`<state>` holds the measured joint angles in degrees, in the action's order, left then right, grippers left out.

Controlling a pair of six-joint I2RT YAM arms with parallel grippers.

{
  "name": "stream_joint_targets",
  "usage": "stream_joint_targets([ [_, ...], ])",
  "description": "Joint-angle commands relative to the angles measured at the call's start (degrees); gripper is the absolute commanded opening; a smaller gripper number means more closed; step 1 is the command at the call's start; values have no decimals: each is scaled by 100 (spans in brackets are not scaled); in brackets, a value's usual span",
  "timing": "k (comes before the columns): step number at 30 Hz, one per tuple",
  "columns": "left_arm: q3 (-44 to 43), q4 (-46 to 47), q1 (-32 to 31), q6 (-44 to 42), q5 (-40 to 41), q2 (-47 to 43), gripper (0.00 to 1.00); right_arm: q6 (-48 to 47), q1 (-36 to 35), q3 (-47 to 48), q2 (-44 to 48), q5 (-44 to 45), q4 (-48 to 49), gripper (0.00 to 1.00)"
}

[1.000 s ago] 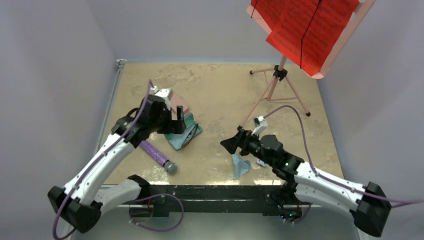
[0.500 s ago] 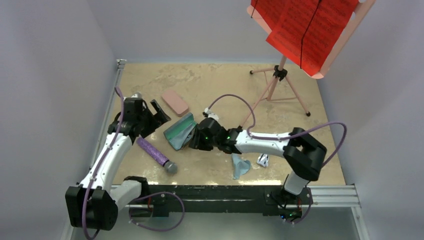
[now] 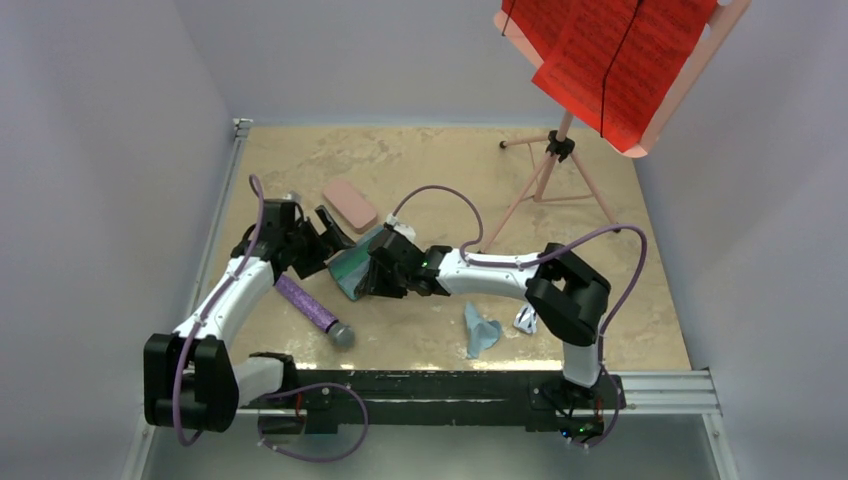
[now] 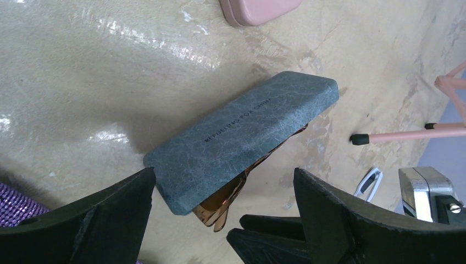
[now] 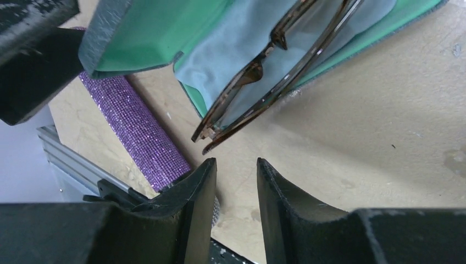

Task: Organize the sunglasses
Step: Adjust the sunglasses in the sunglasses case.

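White sunglasses (image 3: pixel 526 320) lie nearest you, on the table (image 3: pixel 440 170). Your right gripper (image 5: pixel 236 165), arm stretched leftward, fingers narrowly parted and empty, faces the brown sunglasses (image 5: pixel 264 71) inside the half-open case (image 4: pixel 242 135). Left gripper (image 4: pixel 224 184) is spread wide at its lid.

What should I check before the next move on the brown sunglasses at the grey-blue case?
1. The brown sunglasses fully inside the grey-blue case: not ok, their ends stick out past its edge.
2. The lid shut: not ok, it stands ajar over them.
3. The left tool open and astride the case: ok.
4. The right tool empty: ok, fingers narrowly apart, just short of the frame ends.
5. The white sunglasses put away: not ok, they lie on the table near the right arm's base.
6. The light blue cloth flat under the glasses: cannot tell.
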<state>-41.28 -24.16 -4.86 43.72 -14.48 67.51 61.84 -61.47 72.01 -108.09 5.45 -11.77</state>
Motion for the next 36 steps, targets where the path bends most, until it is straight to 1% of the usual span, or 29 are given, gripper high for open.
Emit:
stream_joint_targets([
  [1, 117, 443, 47, -174, -250, -7, 100, -14, -14, 485, -87, 341, -355, 38],
  [11, 162, 599, 48, -318, -600, 51, 100, -178, -14, 978, -399, 558, -563, 38],
  [20, 234, 679, 47, -386, -700, 52, 100, -314, -14, 1565, -819, 917, -898, 37],
  [26, 239, 705, 47, -409, -801, 45, 100, -381, -14, 1898, -1054, 940, -1055, 38],
  [31, 255, 711, 47, -447, -759, 44, 100, -436, -14, 2106, -1055, 1072, -1133, 39],
  [36, 314, 751, 47, -495, -785, -8, 100, -557, -14, 2139, -860, 1161, -1145, 40],
])
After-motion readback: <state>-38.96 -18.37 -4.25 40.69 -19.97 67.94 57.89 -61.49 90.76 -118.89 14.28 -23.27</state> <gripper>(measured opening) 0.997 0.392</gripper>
